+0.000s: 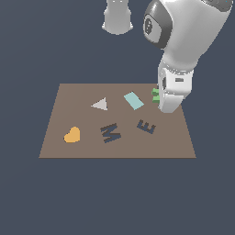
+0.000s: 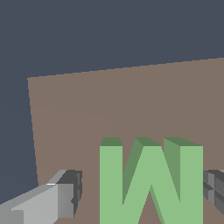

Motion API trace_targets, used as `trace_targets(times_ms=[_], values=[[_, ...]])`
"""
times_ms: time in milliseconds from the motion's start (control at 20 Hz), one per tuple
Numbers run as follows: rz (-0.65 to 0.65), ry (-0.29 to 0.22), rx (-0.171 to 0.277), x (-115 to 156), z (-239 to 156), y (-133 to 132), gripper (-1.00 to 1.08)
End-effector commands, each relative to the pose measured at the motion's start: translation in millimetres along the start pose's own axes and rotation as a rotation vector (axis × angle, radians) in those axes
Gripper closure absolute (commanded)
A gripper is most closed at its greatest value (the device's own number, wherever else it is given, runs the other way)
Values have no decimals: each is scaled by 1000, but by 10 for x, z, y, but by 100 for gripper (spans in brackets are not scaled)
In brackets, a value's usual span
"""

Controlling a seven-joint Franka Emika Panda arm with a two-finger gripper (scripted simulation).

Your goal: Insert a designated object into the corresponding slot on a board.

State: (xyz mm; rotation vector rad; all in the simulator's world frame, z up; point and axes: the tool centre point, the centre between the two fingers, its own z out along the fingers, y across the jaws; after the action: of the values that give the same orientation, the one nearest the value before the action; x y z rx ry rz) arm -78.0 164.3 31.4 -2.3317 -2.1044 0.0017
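The green M-shaped block lies on the brown board near its far corner at the exterior view's right. In the exterior view only a sliver of the block shows beside the white hand. My gripper is open around it. One finger stands a little apart from the block's side. The other finger sits right at the opposite side. The dark navy M-shaped slot lies near the board's front middle, well away from the block.
Other insets on the board are a dark E-shaped recess, a teal rectangle, a grey triangle and an orange heart. The arm's base stands beyond the board's far edge.
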Motion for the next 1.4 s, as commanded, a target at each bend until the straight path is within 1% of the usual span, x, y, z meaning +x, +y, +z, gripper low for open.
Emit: trace_targets(times_ms=[0,900,1150,1350], values=[[0,0,-1,-1,15,3,108],[7,0,-1,5,-20,12,108],[49,0,-1,33,-21,55,108],[110,0,-1,69,-23,120,108]])
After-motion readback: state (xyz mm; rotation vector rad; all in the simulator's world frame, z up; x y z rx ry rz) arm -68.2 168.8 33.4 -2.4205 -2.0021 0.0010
